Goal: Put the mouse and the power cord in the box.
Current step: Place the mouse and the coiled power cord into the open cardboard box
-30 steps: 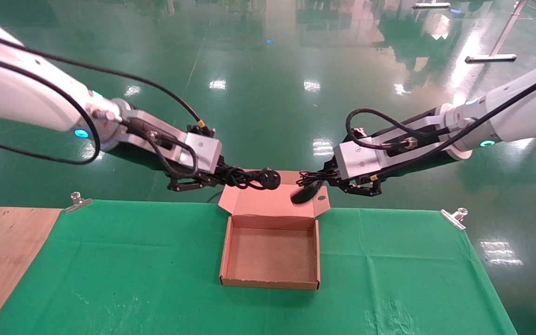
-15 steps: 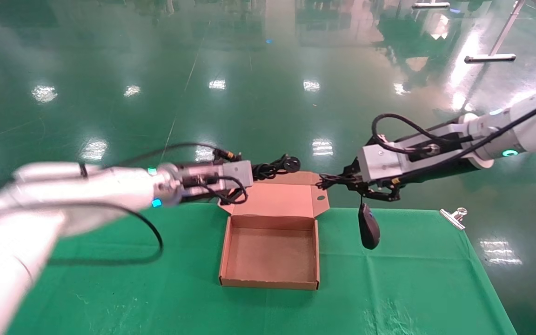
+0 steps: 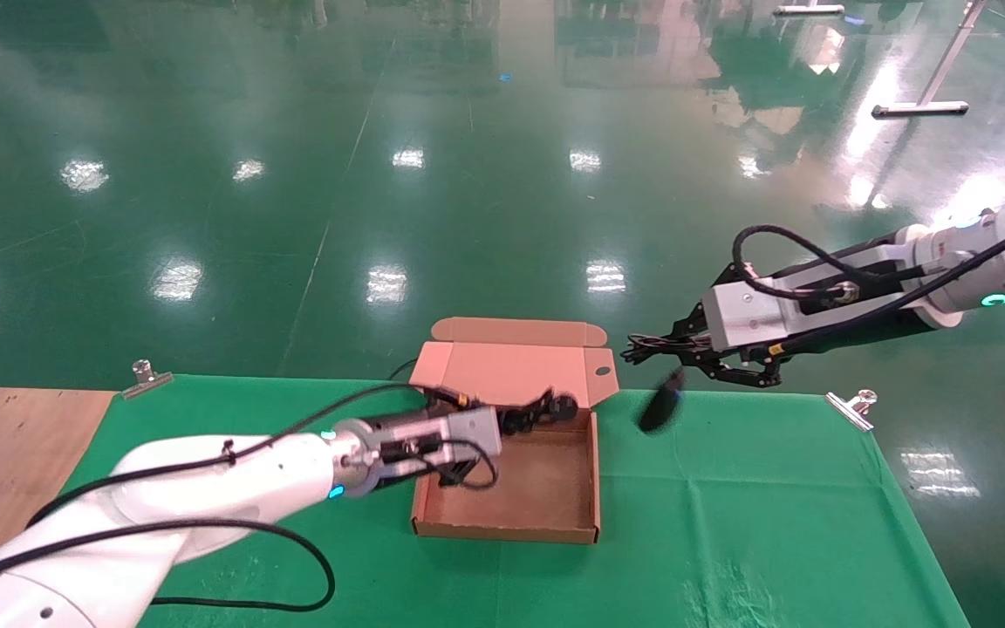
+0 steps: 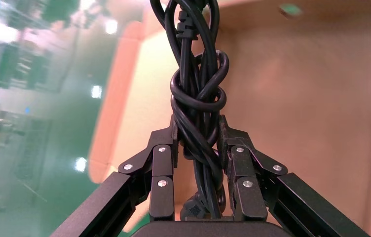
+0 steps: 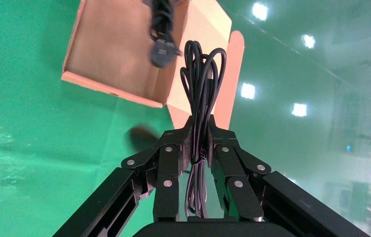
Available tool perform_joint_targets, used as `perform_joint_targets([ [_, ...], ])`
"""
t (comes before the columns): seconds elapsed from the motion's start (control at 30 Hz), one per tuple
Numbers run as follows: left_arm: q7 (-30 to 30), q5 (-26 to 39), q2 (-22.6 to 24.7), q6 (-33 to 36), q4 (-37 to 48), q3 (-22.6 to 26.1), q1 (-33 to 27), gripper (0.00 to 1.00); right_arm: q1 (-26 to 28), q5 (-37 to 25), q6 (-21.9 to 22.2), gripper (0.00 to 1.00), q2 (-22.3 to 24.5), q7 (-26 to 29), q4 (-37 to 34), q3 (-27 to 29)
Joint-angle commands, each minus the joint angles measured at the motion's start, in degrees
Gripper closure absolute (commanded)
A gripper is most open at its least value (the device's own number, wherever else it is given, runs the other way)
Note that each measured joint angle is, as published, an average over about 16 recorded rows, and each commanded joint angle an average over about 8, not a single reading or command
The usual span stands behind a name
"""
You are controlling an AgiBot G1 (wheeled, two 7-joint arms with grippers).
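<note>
Left pincer (image 4: 198, 148): pressed together on the cord (image 4: 198, 98), whose knotted black bundle is clamped between both fingers (image 4: 163, 168). It is held over the open box (image 3: 594, 475), above the back part of the tray, with the plug (image 3: 562, 406) ahead of the fingertips, near the raised lid (image 3: 502, 371).

Right pincer (image 5: 199, 136): pressed together on the thin bundled wire (image 5: 201, 84) of the mouse (image 3: 659, 408). It is held off the far right of the box, past the table's (image 3: 773, 523) far edge. The mouse is seen hanging below it, blurred, over the green cloth (image 3: 729, 488), outside the box and just beside its right wall.

Box: seated on the cloth, lid open and leaning back, a small round hole (image 3: 602, 371) in its corner.
</note>
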Motion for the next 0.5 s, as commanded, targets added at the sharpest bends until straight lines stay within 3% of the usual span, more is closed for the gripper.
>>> perform_joint_targets([
  [0.03, -0.8, -0.5, 0.0, -0.6, -0.3, 2.2, 0.4, 0.00, -0.1, -0.2, 0.6, 1.00, -0.3, -0.3, -0.8, -0.1],
  [0.5, -4.5, -5.3, -0.2, -3.7, -1.7, 11.3, -0.7, 0.00, 0.0, 0.3, -0.1, 1.00, -2.3, -2.0, -4.2, 0.0],
])
